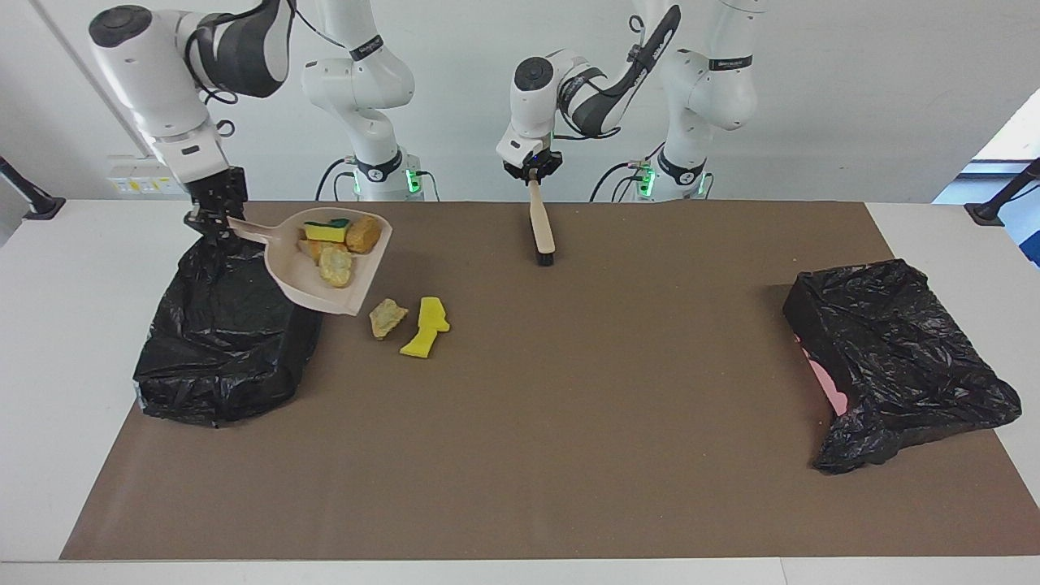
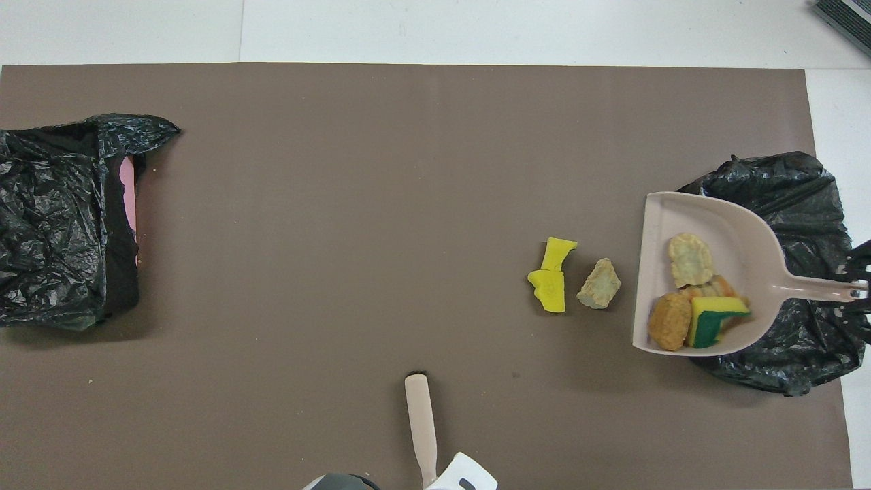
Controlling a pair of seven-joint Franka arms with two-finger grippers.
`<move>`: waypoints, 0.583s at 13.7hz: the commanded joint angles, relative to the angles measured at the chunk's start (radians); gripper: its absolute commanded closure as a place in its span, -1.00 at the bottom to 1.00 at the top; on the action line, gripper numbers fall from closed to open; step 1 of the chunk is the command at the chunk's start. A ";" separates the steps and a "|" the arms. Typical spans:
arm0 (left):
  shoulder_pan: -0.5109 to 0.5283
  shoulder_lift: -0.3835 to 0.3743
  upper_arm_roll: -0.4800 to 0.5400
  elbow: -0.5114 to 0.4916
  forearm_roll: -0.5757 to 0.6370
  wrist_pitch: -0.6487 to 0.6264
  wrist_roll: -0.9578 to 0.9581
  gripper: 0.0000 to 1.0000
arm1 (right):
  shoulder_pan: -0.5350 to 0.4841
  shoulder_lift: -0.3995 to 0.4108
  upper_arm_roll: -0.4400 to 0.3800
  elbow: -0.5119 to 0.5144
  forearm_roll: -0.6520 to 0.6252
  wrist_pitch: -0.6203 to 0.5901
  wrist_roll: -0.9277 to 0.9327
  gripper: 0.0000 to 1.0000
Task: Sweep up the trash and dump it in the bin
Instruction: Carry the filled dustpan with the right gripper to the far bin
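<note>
My right gripper [image 1: 213, 219] is shut on the handle of the beige dustpan [image 1: 313, 288], held tilted over the edge of a bin lined with a black bag [image 1: 219, 341]. The pan holds a green-backed yellow sponge [image 1: 325, 230], a golden-brown lump [image 1: 363, 234] and a pale crumbly chunk [image 1: 335, 266]. On the brown mat beside the pan's lip lie a beige chunk [image 1: 387, 317] and a yellow sponge piece [image 1: 426, 327]. My left gripper [image 1: 532, 175] is shut on the handle of the brush [image 1: 540, 227], bristles down, near the robots at mid-table.
A second bin in a black bag with a pink wall showing [image 1: 902, 357] stands at the left arm's end of the table. The brown mat [image 1: 569, 422] covers most of the white table.
</note>
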 commanded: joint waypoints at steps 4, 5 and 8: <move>0.041 0.035 0.014 0.018 0.014 0.077 0.033 -1.00 | -0.157 0.203 -0.007 0.237 -0.046 0.022 -0.064 1.00; 0.078 0.030 0.016 0.036 0.015 0.062 0.076 -1.00 | -0.184 0.233 -0.007 0.254 -0.059 0.037 -0.094 1.00; 0.204 0.035 0.016 0.181 0.113 -0.058 0.220 -1.00 | -0.235 0.290 -0.007 0.256 -0.130 0.128 -0.179 1.00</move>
